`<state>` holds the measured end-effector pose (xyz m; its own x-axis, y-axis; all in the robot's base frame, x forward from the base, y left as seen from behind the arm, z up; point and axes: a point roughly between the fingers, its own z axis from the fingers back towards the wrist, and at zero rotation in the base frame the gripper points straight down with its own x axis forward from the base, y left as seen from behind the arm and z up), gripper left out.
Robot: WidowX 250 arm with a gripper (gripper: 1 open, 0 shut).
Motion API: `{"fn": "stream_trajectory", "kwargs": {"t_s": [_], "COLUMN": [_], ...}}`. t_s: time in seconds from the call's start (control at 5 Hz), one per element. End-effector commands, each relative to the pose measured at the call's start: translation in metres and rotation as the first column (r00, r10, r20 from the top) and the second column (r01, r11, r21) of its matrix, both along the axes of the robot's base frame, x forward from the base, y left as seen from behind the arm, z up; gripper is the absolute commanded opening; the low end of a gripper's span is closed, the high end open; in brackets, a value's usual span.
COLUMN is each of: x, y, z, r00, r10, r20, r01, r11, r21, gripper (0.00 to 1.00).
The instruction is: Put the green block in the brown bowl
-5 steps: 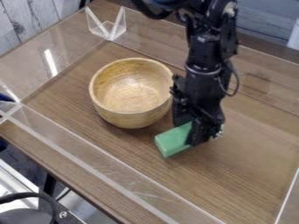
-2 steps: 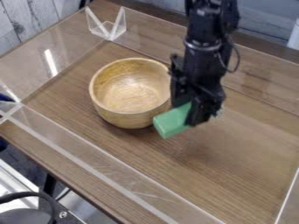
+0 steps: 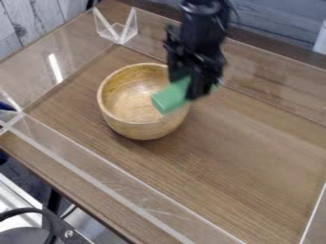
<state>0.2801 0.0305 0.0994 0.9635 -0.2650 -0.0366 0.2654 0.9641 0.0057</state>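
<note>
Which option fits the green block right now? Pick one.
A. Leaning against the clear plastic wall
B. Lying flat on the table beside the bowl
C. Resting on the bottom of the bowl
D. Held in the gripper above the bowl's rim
D: the green block sits tilted in the gripper, above the near-right rim of the brown bowl.

Arm [image 3: 204,11] cropped above (jaws motion-blurred)

I am finding nothing to read here: no text, label, brand, number or sign is showing on anything in view.
</note>
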Motion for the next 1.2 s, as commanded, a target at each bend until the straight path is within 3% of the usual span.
{"fn": "stream_trajectory", "kwargs": {"t_s": [0.0,0.2,1.0], "x": [0.009,0.007,0.010], "y": [0.038,0.064,0.057], "z": [0.021,0.017,-0.022], "r00": [0.996,0.995,0.999], "r10": [0.059,0.085,0.050], "r20": [0.062,0.058,0.013], "r01": [-0.060,-0.086,-0.050], "r11": [0.998,0.996,0.999], "r21": [0.017,0.020,0.008], "gripper": [0.00,0.00,0.00]}}
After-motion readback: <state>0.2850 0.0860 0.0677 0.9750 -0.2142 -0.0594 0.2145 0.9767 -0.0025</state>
